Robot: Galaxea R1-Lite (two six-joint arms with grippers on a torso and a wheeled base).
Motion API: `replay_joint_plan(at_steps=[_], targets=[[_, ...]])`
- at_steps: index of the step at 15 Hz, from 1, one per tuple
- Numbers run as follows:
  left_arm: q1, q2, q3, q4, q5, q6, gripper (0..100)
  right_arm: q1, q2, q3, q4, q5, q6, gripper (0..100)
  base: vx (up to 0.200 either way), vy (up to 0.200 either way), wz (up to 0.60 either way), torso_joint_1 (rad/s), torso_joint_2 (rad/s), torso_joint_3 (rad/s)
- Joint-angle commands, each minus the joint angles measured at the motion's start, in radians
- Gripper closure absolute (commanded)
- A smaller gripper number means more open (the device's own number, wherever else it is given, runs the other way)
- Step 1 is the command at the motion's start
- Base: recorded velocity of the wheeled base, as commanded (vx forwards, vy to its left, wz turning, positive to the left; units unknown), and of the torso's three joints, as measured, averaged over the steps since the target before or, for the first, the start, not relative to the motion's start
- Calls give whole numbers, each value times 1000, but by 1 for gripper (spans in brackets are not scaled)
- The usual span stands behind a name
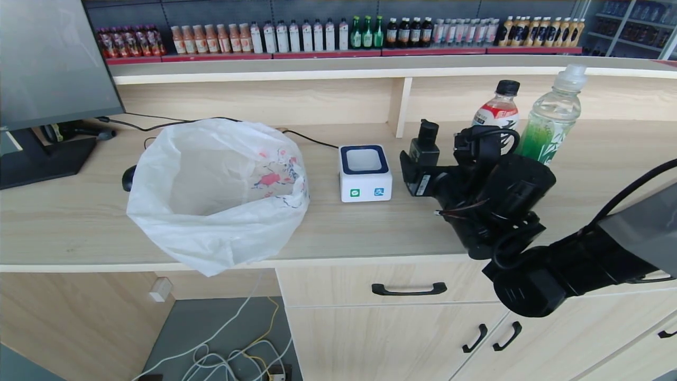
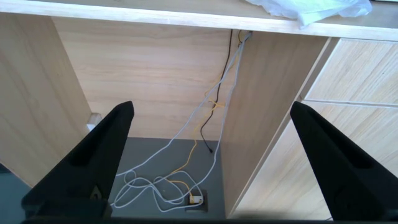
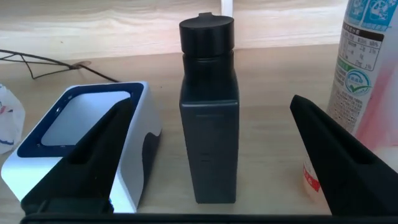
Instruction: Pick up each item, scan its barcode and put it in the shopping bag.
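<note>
Black plastic is what you are lined up on: the black bottle (image 1: 424, 142) stands upright on the wooden counter (image 1: 344, 227), just beside the scanner (image 1: 365, 172), and your right gripper (image 3: 210, 106) has its fingers spread wide with the bottle between them, neither finger touching it. I judge this to be the first step for this item, the pick, with nothing scanned or bagged yet. The shopping bag (image 1: 158, 217) sits open-mouthed on the far side of the scanner. Your next move calls for closing squarely on the bottle's flat sides, low enough that it does not tip. Then find which face carries the barcode, which cannot be seen from here, and turn it to the scanner's window. Your left gripper (image 2: 211, 107) hangs below the counter edge, wide open and holding nothing. The red-label bottle (image 1: 497, 111) and the green bottle (image 1: 552, 119) wait behind. As for writing, the scanner's front has one green and one blue square icon, the bag bears red and blue print, and the bottle labels' text is too small to read.
</note>
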Motion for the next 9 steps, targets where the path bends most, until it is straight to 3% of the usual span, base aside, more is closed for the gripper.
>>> replay_joint_plan(at_steps=[1, 9], targets=[[0, 0, 0, 0, 0, -1, 0, -8, 20, -27, 0, 3, 5, 0, 0, 0, 0, 0, 0, 0], [0, 0, 0, 0, 0, -1, 0, -36, 114, -115, -19, 12, 27, 0, 0, 0, 0, 0, 0, 0]])
